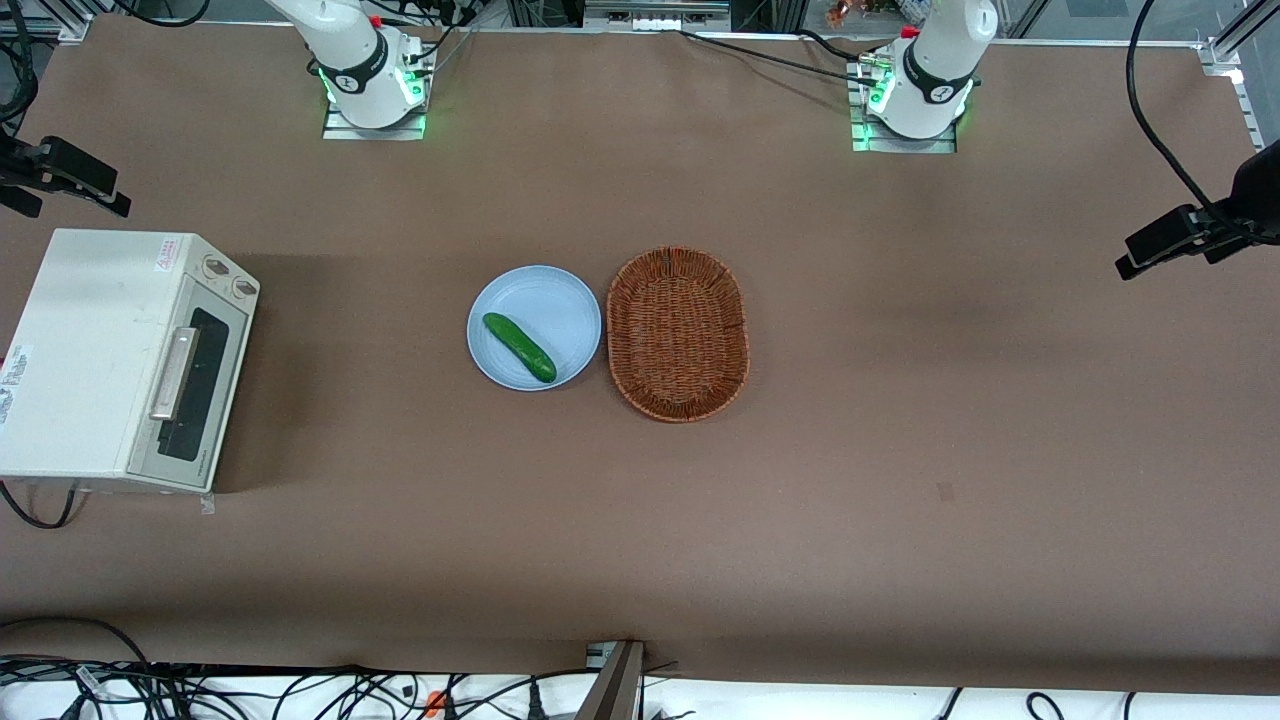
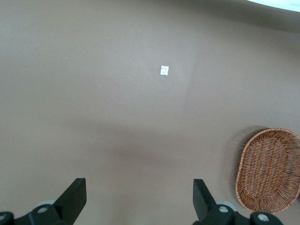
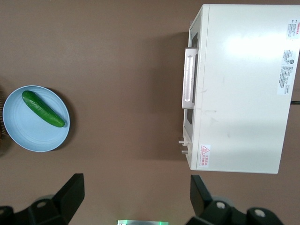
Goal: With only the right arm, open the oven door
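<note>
The cream-white toaster oven stands toward the working arm's end of the table. Its oven door is closed flat against the body, and the beige bar handle runs along its upper edge. The right arm rises from its base out of the front view, but its hand shows there at the left edge. In the right wrist view my gripper hangs open high above bare table with nothing between its fingers. It is well apart from the oven, the door and the handle.
A light-blue plate holding a green cucumber sits mid-table, and an oval wicker basket lies beside it. The arms' black grippers stick in over both ends of the table. Brown table surface lies between the oven and the plate.
</note>
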You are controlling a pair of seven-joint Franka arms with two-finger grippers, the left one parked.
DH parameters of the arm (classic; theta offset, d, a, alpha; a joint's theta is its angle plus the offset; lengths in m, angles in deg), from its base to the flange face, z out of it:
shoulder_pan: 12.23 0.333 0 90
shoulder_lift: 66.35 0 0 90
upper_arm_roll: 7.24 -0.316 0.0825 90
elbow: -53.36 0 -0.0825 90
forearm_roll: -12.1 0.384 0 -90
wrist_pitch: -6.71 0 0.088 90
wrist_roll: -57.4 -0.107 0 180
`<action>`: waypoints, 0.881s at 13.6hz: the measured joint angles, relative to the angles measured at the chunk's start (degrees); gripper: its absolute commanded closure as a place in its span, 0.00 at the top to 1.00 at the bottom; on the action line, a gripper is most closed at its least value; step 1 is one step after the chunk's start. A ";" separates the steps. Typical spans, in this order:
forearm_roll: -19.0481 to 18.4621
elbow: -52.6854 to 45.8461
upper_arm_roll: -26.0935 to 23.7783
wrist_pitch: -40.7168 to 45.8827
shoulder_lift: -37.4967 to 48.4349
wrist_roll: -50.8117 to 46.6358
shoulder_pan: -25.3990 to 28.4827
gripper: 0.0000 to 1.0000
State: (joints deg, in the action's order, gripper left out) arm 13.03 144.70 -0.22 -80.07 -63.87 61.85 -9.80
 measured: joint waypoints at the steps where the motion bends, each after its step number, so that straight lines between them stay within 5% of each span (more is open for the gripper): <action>1: 0.00 0.00 0.00 0.00 0.00 0.00 0.03 1.00; 12: -1.37 -0.02 -0.14 0.06 -0.67 0.18 1.99 1.00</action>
State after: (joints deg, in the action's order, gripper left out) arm 11.66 144.69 -0.36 -80.01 -64.54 62.03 -7.81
